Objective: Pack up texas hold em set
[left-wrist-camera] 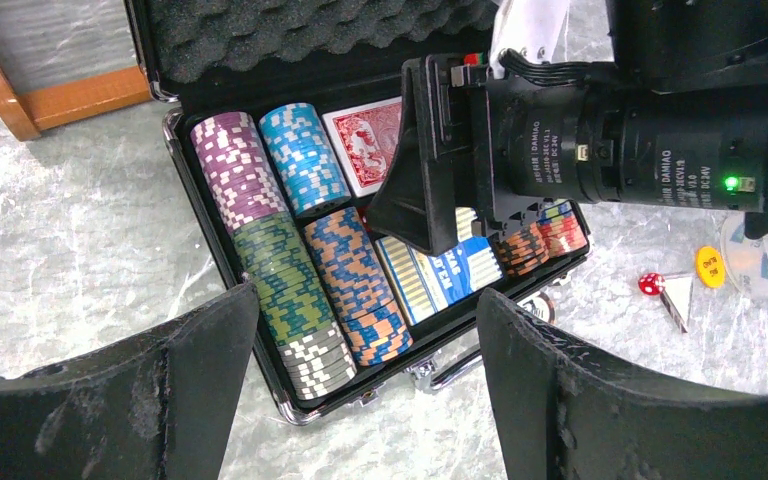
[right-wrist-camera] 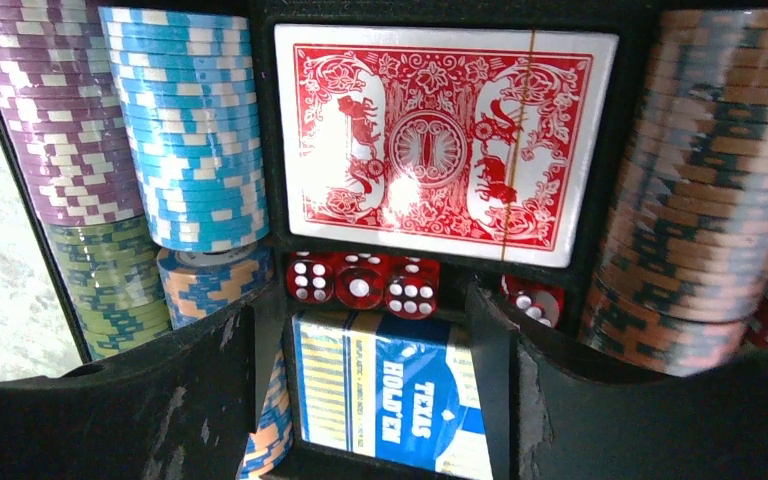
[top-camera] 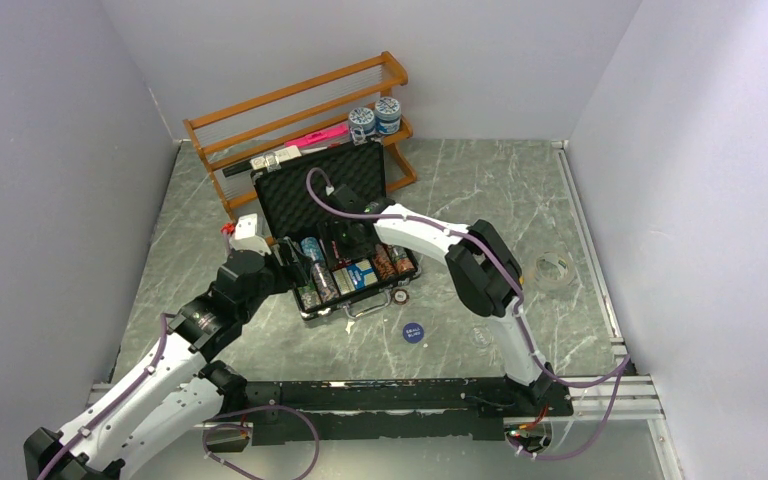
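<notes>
The black briefcase (top-camera: pixel 320 185) lies open mid-table, foam lid raised. Its tray (left-wrist-camera: pixel 200 215) holds purple (left-wrist-camera: pixel 230 170), light blue (left-wrist-camera: pixel 305 155), green and orange-blue chip stacks, a red card deck (right-wrist-camera: pixel 430 140) and red dice (right-wrist-camera: pixel 360 280). My right gripper (right-wrist-camera: pixel 375 295) reaches into the case (top-camera: pixel 345 245), its fingers still open on both sides of the blue Texas Hold'em card deck (right-wrist-camera: pixel 390 390) in its slot. My left gripper (left-wrist-camera: pixel 365 300) is open and empty, hovering at the case's near left corner (top-camera: pixel 298 268). A blue button disc (top-camera: pixel 412 332), a yellow disc (left-wrist-camera: pixel 710 265) and a red die (left-wrist-camera: pixel 650 283) lie outside.
The orange wooden rack (top-camera: pixel 290 110) stands behind the case with two blue-and-white jars (top-camera: pixel 375 118) on it. A clear round container (top-camera: pixel 555 270) sits to the right of the right arm. The case's metal handle (top-camera: pixel 365 308) points toward the arms.
</notes>
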Controlling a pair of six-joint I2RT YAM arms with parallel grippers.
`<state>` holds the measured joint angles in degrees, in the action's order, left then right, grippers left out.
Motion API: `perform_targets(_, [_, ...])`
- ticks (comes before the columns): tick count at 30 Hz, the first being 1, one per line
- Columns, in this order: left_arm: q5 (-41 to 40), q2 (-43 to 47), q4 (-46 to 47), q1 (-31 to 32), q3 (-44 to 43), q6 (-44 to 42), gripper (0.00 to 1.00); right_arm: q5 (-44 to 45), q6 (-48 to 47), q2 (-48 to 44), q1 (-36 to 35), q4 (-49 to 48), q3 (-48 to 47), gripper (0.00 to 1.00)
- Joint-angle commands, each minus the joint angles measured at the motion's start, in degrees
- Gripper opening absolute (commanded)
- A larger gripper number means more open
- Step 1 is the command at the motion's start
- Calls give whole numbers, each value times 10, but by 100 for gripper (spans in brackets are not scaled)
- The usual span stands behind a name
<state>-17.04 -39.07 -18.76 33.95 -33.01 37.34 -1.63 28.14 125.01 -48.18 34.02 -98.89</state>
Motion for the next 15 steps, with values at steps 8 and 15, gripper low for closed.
perform_targets(8, [-9,4,7,2,-5,8,85,106,12,-141,-2,70,5,68])
perform_targets(15, [-5,-2,27,2,-1,11,85,251,56,-288,49,161,133,63])
